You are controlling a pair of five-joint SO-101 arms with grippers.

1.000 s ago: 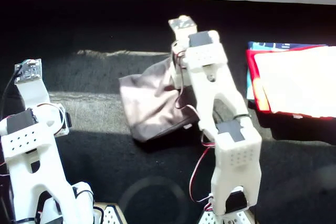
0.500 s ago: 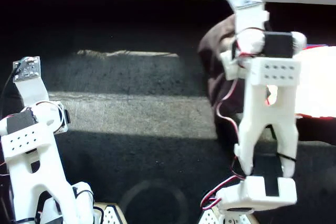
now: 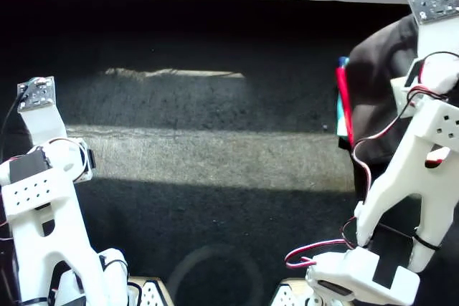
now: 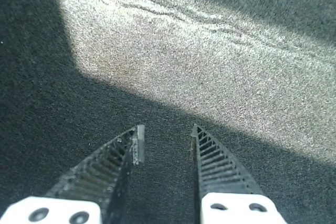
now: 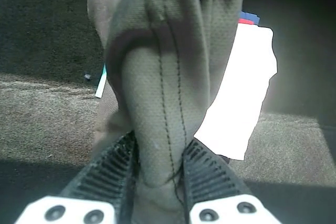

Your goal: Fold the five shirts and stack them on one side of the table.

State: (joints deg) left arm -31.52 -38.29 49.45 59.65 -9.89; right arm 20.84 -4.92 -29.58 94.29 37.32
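Above stack [image 5: 241, 93], right gripper [image 5: 160, 142] clamps dark shirt [image 5: 168, 51] (left gripper [image 4: 167, 129] parted, empty).

Hard sunlit band, deep shadows, blown-out whites

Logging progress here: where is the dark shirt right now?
The dark shirt hangs at the table's right side in the high view, clamped in the right gripper over the stack of folded shirts.

No readable text, label, number or sign appears on anything.
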